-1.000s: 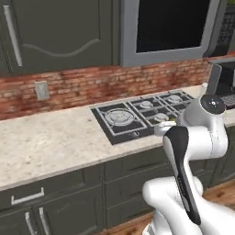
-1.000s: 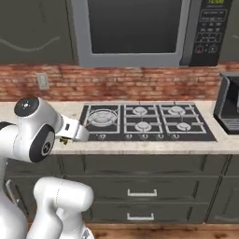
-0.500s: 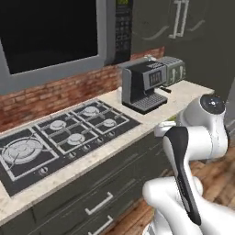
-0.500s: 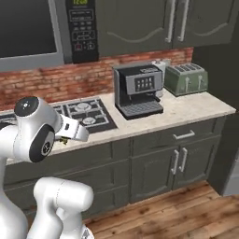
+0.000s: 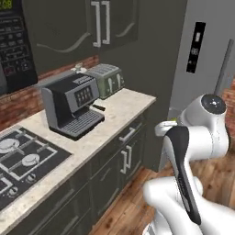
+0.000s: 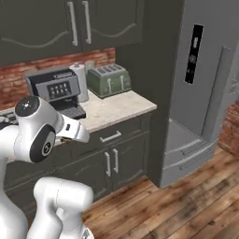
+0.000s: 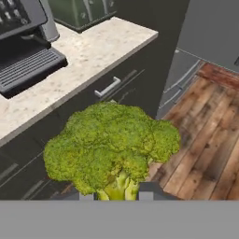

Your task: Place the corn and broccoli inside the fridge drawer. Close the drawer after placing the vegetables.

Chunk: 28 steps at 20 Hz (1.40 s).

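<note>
In the hand view the broccoli [image 7: 112, 140], a bright green clump of florets on a pale stalk, fills the middle. My gripper [image 7: 116, 196] is shut on its stalk, with the dark fingertips [image 7: 145, 195] on either side of it. The hand hovers above the counter's edge and the wooden floor. A sliver of the broccoli [image 5: 172, 120] peeks out beside my forearm in the left base view. The corn is out of view. I can pick out the fridge drawer; the tall grey fridge [image 6: 200, 70] stands to the right with solid grey drawers [image 6: 186, 149] at its base.
A black coffee machine [image 5: 73, 103] and a green toaster [image 5: 106, 79] stand on the pale stone counter [image 5: 121, 108]. Beside them lies a gas hob [image 5: 23, 160], with dark cabinets [image 6: 112, 161] under the counter. Open wooden floor [image 6: 186, 205] stretches in front of the fridge.
The whole picture has swung right as the base moved: from the hob and microwave, past the coffee machine, to the counter's end and the fridge. The arm keeps its pose.
</note>
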Available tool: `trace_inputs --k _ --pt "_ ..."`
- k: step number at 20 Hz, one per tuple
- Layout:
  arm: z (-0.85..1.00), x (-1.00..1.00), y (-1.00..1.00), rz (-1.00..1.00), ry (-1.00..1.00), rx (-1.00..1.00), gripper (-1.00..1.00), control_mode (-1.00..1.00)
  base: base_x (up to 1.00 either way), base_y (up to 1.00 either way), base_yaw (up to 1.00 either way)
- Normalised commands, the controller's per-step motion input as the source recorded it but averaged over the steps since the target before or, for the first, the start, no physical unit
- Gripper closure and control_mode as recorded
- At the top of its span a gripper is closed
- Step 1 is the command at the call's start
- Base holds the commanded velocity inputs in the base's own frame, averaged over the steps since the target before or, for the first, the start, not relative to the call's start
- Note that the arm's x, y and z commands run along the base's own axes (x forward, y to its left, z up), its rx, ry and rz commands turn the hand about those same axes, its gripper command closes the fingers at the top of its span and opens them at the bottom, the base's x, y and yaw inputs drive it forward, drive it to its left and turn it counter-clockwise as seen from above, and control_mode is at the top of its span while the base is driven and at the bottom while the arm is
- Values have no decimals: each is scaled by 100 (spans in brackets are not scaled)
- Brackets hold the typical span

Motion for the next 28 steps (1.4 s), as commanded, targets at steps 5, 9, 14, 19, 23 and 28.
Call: trace_inputs --k 5,9,14,19,23,28 --pt "0 0 0 0 0 0 100 100 41 -100 -18" --pt "0 0 0 0 0 0 100 100 36 -100 -10" --pt "0 0 0 0 0 0 100 100 41 -100 -2" --pt "0 0 0 0 0 0 100 100 52 -100 0" --pt "0 0 0 0 0 0 100 100 33 -100 2" --pt "0 0 0 0 0 0 100 100 5 -100 0"
